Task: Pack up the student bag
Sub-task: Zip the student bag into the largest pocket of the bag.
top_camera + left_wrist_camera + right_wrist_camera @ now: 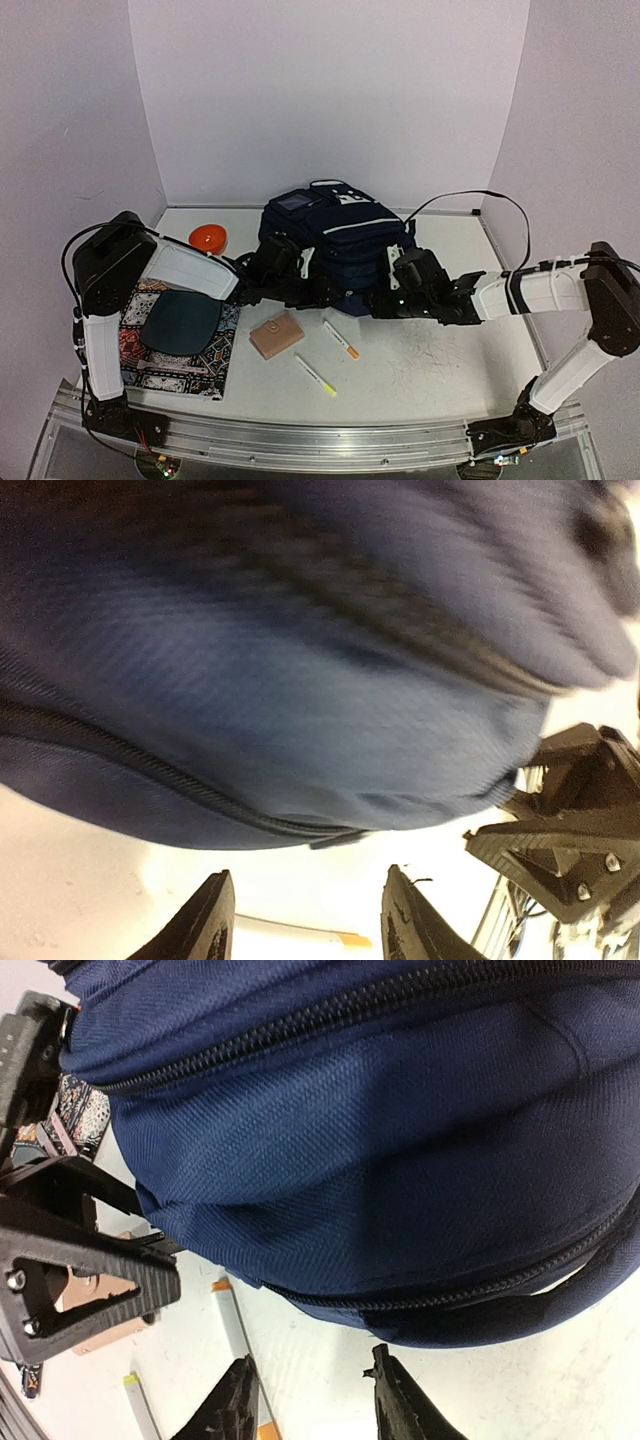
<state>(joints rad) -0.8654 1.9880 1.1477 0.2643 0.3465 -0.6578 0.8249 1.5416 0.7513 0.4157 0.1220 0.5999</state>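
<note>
The student bag (335, 240), navy blue with thin light stripes, lies at the back middle of the table. Both grippers sit low at its near edge, facing each other. In the left wrist view the bag (300, 680) fills the top, and my left gripper (310, 915) is open just below its zip with the orange-tipped pen on the table in view between the fingers. In the right wrist view my right gripper (315, 1400) is open too, a short way under the bag's (350, 1140) lower zip seam and touching nothing. From above, the left gripper (316, 290) and right gripper (372, 302) nearly meet.
An orange disc (209, 238) lies left of the bag. A patterned mat (170, 370) carries a dark green plate (180, 322). A tan wallet (276, 335), an orange-tipped pen (341, 340) and a yellow-tipped pen (315, 375) lie in front of the bag.
</note>
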